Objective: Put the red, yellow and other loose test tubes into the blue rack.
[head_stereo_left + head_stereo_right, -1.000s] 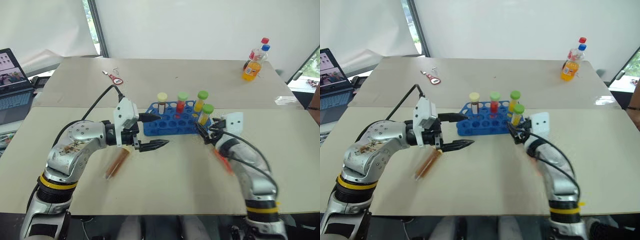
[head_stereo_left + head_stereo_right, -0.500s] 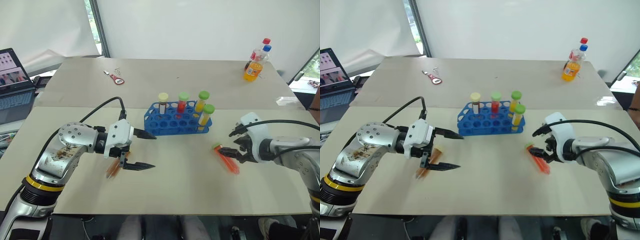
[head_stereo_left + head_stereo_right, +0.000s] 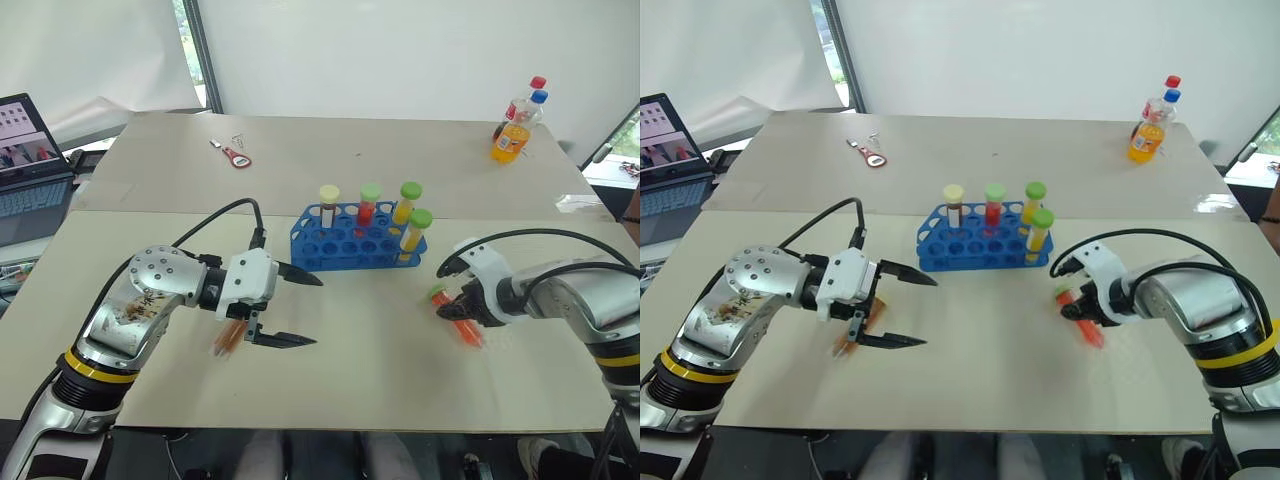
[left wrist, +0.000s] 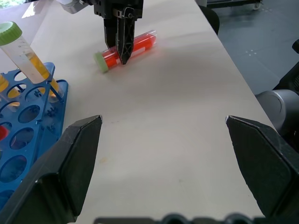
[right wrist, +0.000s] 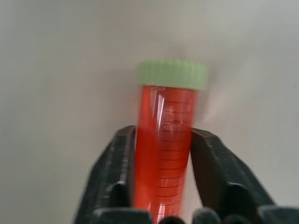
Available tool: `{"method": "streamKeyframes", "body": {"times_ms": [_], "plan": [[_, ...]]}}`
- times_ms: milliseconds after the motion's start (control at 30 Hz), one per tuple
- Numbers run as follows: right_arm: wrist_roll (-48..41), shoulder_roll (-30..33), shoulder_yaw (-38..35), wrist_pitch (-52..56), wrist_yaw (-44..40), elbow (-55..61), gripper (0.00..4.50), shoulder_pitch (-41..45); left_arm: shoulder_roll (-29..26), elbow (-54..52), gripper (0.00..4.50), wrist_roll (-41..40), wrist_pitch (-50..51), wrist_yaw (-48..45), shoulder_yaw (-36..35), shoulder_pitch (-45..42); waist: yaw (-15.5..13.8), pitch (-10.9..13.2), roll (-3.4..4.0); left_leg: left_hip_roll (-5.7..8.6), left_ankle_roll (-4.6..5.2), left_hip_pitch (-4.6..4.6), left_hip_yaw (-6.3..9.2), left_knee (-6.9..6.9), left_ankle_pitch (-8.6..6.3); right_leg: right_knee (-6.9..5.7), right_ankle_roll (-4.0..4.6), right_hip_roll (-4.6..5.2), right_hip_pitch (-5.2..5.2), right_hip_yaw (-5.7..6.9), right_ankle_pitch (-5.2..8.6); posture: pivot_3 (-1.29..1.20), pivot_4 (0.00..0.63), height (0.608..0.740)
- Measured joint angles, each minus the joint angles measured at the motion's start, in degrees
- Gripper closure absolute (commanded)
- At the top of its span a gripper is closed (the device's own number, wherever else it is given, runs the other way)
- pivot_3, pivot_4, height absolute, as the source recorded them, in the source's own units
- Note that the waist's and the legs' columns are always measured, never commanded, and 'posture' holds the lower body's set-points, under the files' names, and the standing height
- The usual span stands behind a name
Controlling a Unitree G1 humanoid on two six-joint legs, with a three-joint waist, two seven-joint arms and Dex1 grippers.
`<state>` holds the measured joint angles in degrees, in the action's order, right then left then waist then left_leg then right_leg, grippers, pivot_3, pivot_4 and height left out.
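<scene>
Left eye view: blue plastic tube rack (image 3: 352, 240) at counter (image 3: 330, 390) centre, four capped tubes upright. Left gripper (image 3: 296, 309) spread wide at rack's 7 o'clock, over orange-brown tube (image 3: 227, 340).

Right wrist view: right gripper (image 5: 163, 154) pinching red green-capped test tube (image 5: 169, 126), lying on counter.

Left wrist view: red tube at rack's 2 o'clock.

The right gripper (image 5: 162, 186), previously open near the blue rack (image 3: 345, 245), now sits clamped on the red tube (image 5: 166, 154), apparently still lying on the table (image 3: 380, 350).
</scene>
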<state>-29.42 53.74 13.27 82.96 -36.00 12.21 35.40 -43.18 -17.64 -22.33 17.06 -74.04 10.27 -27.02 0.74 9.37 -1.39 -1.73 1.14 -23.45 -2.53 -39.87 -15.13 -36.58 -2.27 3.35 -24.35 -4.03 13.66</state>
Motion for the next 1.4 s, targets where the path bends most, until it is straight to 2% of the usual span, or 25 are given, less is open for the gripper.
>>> {"method": "streamKeyframes", "body": {"times_ms": [267,333,467,567,767,933,1067,1400], "plan": [[-1.4,-0.6,-2.0,0.3,-2.0,0.3,3.52,0.0,-0.3,1.5,0.00,0.6,-0.3,0.5,-0.5,1.4,0.0,0.0,0.00,-0.01,0.00,0.00,0.10,0.00,0.00,-0.04,0.00,0.00,-0.02,0.00,0.00,0.00,0.150,0.740],[-4.0,-3.8,-6.5,1.6,-2.6,2.8,3.52,0.4,-0.6,2.5,0.00,0.2,0.0,1.2,-2.4,2.2,0.3,0.0,0.00,-0.07,0.01,0.02,0.27,0.01,-0.01,-0.06,0.00,-0.04,-0.03,-0.01,0.00,0.00,0.150,0.740],[-10.0,-14.7,-16.6,2.9,-2.1,8.0,3.52,1.9,-0.8,3.2,0.00,-0.7,0.6,3.6,-6.4,3.2,0.3,0.0,-0.01,-0.09,0.01,0.03,0.44,0.02,0.00,-0.14,0.01,-0.08,-0.02,0.04,-0.01,0.00,0.150,0.740],[-9.1,-25.0,-21.7,-7.3,2.4,10.6,3.52,-0.3,-0.3,3.7,0.00,-1.8,1.3,6.2,-9.4,4.8,0.1,0.0,-0.05,-0.06,0.01,-0.02,0.48,0.00,0.00,-0.15,0.01,-0.03,-0.02,0.08,-0.01,0.00,0.150,0.740],[3.9,-37.8,-20.1,-36.1,13.2,5.0,3.52,-2.7,-0.4,3.0,0.00,-2.8,3.2,8.0,-11.0,6.4,0.0,0.0,-0.05,0.05,-0.03,-0.07,0.41,-0.08,0.02,-0.15,-0.07,0.09,-0.03,0.09,-0.05,0.00,0.150,0.740],[10.9,-42.8,-16.1,-51.5,16.1,-1.5,3.52,-4.4,-0.2,1.3,0.00,-5.0,6.5,9.8,-11.3,5.5,0.3,0.0,-0.04,0.00,-0.03,-0.02,0.42,0.04,0.02,-0.30,-0.02,0.00,-0.07,0.10,-0.06,0.00,0.150,0.740],[14.8,-46.0,-13.8,-58.4,18.0,-6.3,3.52,-6.0,0.1,-0.2,0.00,-6.0,8.4,11.1,-11.3,4.4,0.5,0.0,-0.04,0.01,-0.04,-0.02,0.41,0.03,0.02,-0.45,-0.02,0.02,-0.06,0.09,-0.06,0.00,0.150,0.740],[21.4,-48.1,-12.5,-70.2,22.6,-12.3,3.52,-7.2,0.4,-0.9,0.00,-6.9,9.5,12.0,-10.5,4.2,0.7,0.0,-0.03,0.00,-0.06,0.04,0.42,0.05,0.03,-0.44,-0.01,0.01,-0.05,0.08,-0.05,0.00,0.150,0.740]]}}
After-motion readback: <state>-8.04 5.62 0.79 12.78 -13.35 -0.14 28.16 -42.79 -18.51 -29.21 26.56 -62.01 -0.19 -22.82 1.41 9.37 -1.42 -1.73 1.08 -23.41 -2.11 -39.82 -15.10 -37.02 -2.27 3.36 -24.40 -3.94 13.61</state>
